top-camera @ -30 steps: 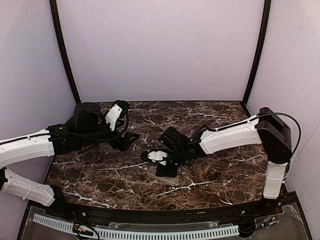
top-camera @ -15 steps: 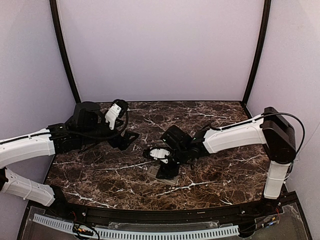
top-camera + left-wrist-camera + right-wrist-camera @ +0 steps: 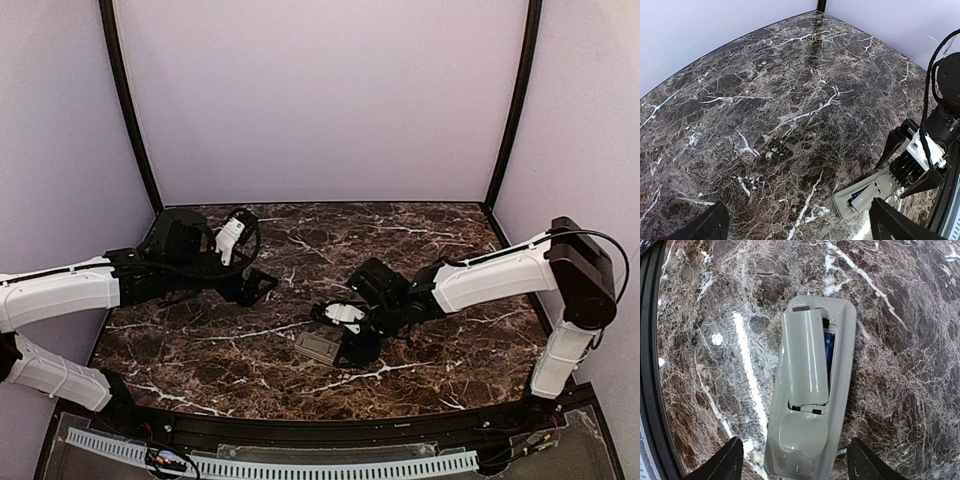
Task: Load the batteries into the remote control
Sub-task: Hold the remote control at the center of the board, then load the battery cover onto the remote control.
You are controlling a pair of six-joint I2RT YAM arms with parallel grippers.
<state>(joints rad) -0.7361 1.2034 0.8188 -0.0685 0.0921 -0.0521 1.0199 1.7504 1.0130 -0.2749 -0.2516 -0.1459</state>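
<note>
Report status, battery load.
Left gripper open, off to the side. Right gripper open above remote. Remote back-up, battery showing inside, cover lying crooked over it, not seated.

Right gripper (image 3: 797,461) hangs close above the remote control (image 3: 843,371); left gripper (image 3: 802,227) stands well apart.

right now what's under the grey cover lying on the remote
A strip of blue battery shows beside the cover, in the recess of the remote. The rest is covered.
</note>
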